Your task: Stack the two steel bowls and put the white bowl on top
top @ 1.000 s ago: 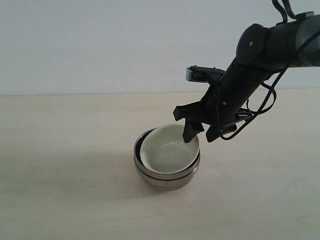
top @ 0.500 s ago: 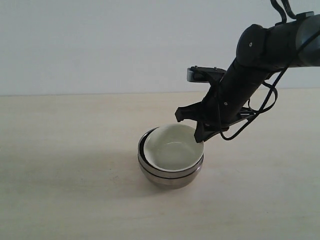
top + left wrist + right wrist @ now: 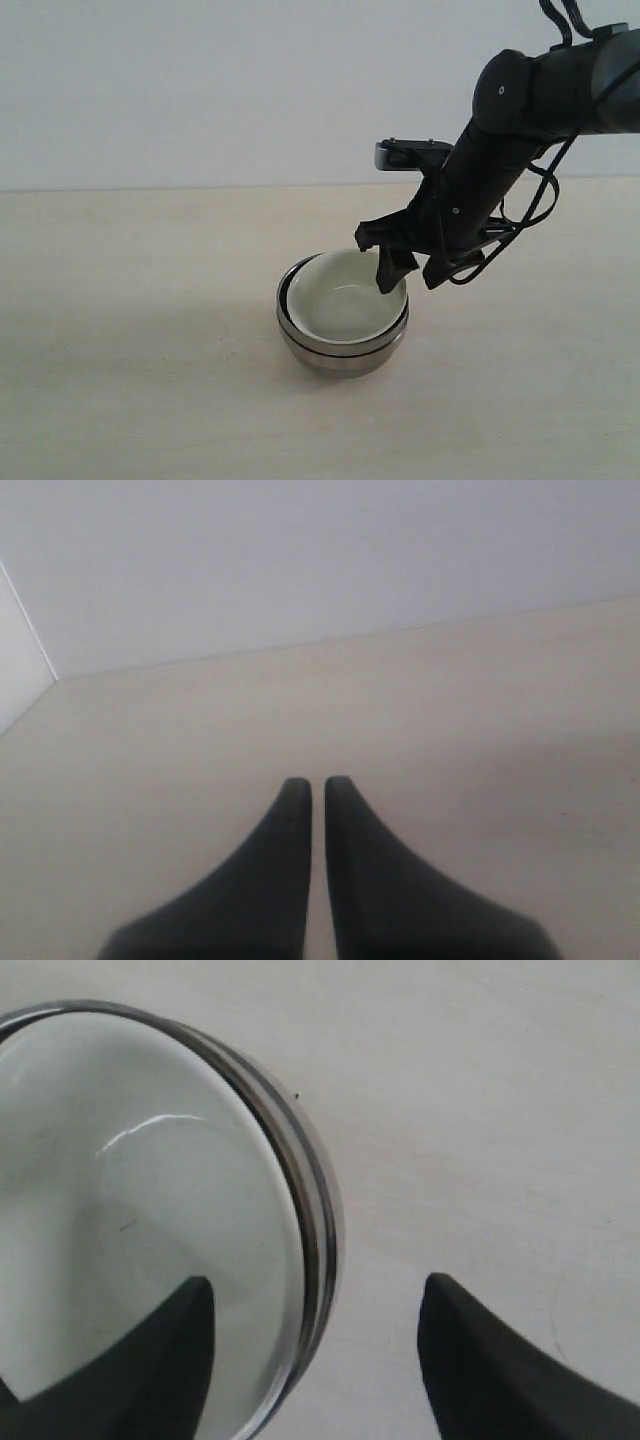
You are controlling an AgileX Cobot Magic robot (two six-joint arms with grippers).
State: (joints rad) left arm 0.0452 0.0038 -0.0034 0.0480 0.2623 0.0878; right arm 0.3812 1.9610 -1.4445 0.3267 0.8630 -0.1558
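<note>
On the table (image 3: 120, 400), two steel bowls (image 3: 342, 352) sit nested with one white bowl (image 3: 340, 305) resting inside on top, the right claw (image 3: 410, 284) spread wide and empty astride the stack's rim at 2 o'clock, the left claw (image 3: 312, 785) pinched nearly closed above the table.

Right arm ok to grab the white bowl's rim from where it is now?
Probably yes. The right gripper is open, one finger inside the white bowl, the other outside the steel bowls, so all the rims sit between its jaws. Nothing else blocks it.
</note>
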